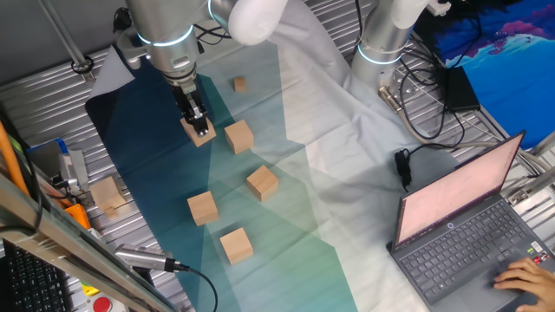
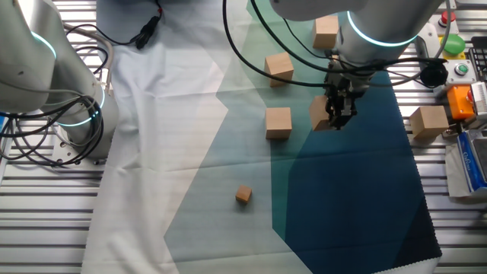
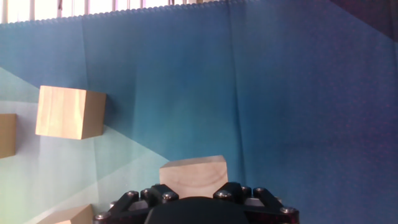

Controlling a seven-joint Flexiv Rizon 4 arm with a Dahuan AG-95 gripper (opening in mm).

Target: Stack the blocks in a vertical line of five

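- Far left in one fixed view, a paler whitish-tan block point(image 1: 107, 194) sits off the cloth on the bench point(image 1: 52, 95) beside the clutter; it is not one of the five
- The gripper point(image 1: 196, 121) is clamped on a wooden cube point(image 1: 199, 133), fingers closed on two opposite side faces; the hand view shows that cube point(image 3: 193, 177) just below the fingers, over the dark blue part of the cloth point(image 1: 295, 251) (whether it touches the cloth I cannot tell)
- Just to its right stands a second cube point(image 1: 239, 136), near but apart
- Further toward the camera lie three more cubes point(image 1: 262, 182), point(image 1: 202, 208) and point(image 1: 236, 245), each separate; nothing is stacked yet
- The much smaller cube point(image 1: 239, 84) rests alone near the far edge of the cloth
- Handling, as I judge it: the cubes look light, rigid and smooth, so a centred pinch on flat opposite faces should hold; an off-centre grip may let one twist, and the tower will grow tippy as it rises, so each should be set down square
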